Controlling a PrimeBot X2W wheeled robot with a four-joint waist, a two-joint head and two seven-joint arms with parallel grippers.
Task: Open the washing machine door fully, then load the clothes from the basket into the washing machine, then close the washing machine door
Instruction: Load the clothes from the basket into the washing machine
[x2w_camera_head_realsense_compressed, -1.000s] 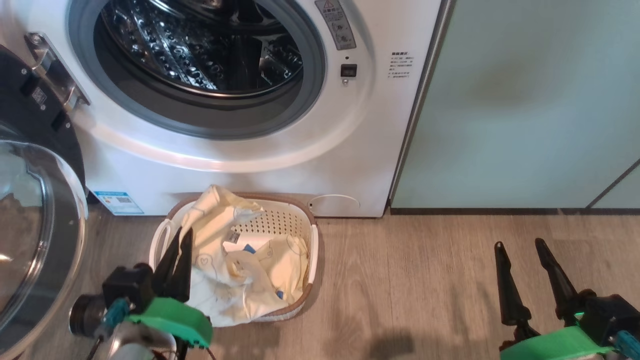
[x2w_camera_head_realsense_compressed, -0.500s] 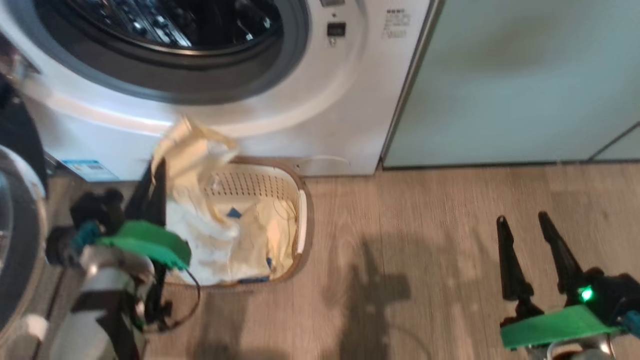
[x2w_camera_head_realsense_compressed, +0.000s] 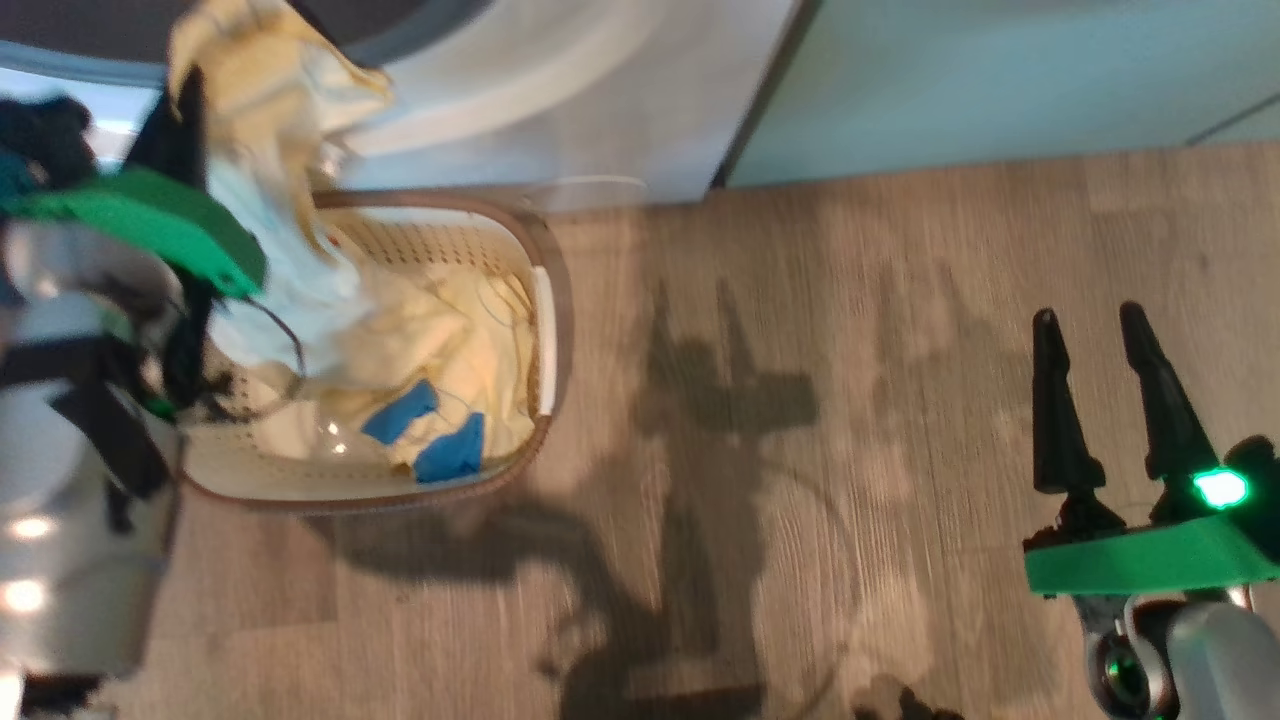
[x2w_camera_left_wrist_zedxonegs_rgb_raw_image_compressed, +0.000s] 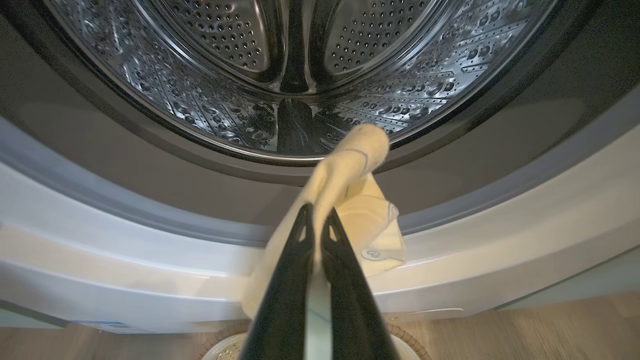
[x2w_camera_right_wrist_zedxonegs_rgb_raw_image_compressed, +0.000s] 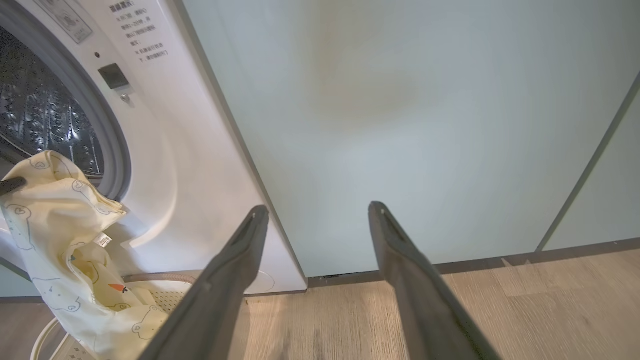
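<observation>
Left gripper (x2w_camera_left_wrist_zedxonegs_rgb_raw_image_compressed: 316, 212) fingers are clamping the clothes (x2w_camera_left_wrist_zedxonegs_rgb_raw_image_compressed: 352, 160) — pale yellow, line-drawn bear prints — bunching just past the tips, facing the washing machine (x2w_camera_left_wrist_zedxonegs_rgb_raw_image_compressed: 125, 270) drum. Fabric is trailing below into the basket (x2w_camera_head_realsense_compressed: 562, 300). Right gripper (x2w_camera_head_realsense_compressed: 1090, 318) is hanging spread, empty.

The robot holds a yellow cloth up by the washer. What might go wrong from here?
The left gripper pinches only a fold of the yellow cloth, so it could slip free. Its long tail hangs down to the basket and may snag on the washer's grey ring or fall outside.
</observation>
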